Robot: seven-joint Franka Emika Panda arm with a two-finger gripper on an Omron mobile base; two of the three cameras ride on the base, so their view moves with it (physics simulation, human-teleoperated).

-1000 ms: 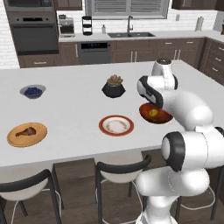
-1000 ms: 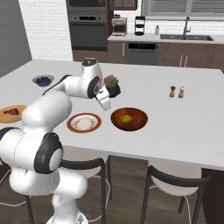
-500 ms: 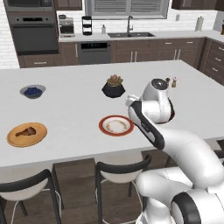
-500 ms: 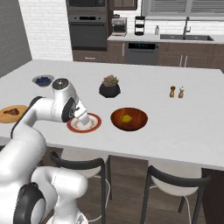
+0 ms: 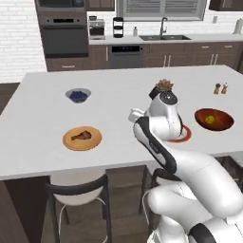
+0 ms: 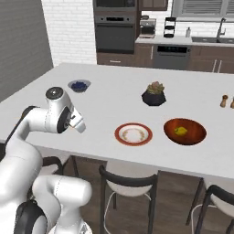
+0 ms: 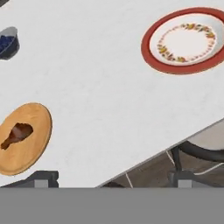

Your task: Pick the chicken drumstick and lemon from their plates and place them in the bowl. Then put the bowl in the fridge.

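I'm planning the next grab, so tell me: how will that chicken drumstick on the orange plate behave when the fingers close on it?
The chicken drumstick tapers from a thick end to a thin bone, so it may pivot or slip if pinched off-center. It lies flat on the orange plate, probably won't roll far, and looks light and stiff.

Home kitchen, white island counter (image 5: 42, 123) (stools (image 5: 78, 190) beneath), wall oven (image 5: 64, 33), sink faucet (image 5: 163, 26), dark cabinets (image 5: 190, 54)

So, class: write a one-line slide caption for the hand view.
Open hand above the counter, between the drumstick on its orange plate and the red-rimmed plate.
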